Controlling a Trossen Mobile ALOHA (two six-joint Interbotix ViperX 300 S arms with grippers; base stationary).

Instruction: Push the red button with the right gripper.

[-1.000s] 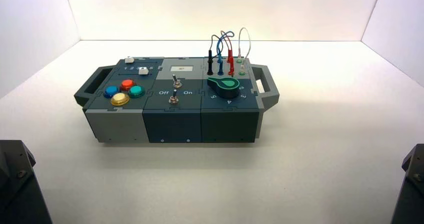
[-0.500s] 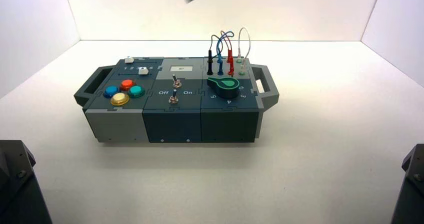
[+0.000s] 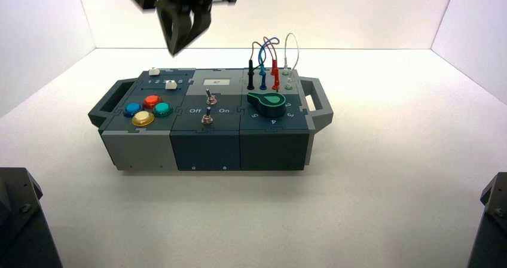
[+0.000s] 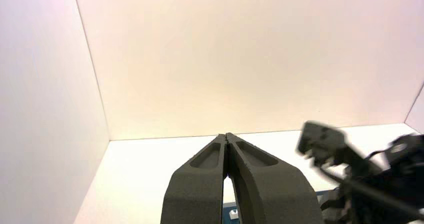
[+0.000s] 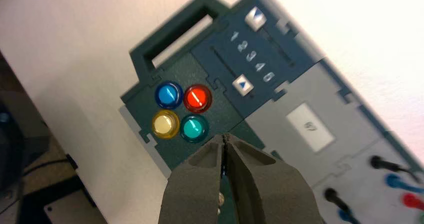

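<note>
The red button sits in the four-button cluster at the left end of the box, behind the yellow button and between the blue and green ones. In the right wrist view the red button shows plainly from above. My right gripper hangs low behind the box's left half, fingers shut to a point. In its own view the right gripper has its tip just beside the green button, well clear of the box. My left gripper is shut and empty, parked, facing the back wall.
Blue, yellow and green buttons surround the red one. Two white sliders, two toggle switches, a green knob and wired banana plugs fill the rest of the box. The arm bases stand at the near corners.
My right gripper has come into the high view from the top edge, moving left and down to hang behind the box's left half. The box has not moved.
</note>
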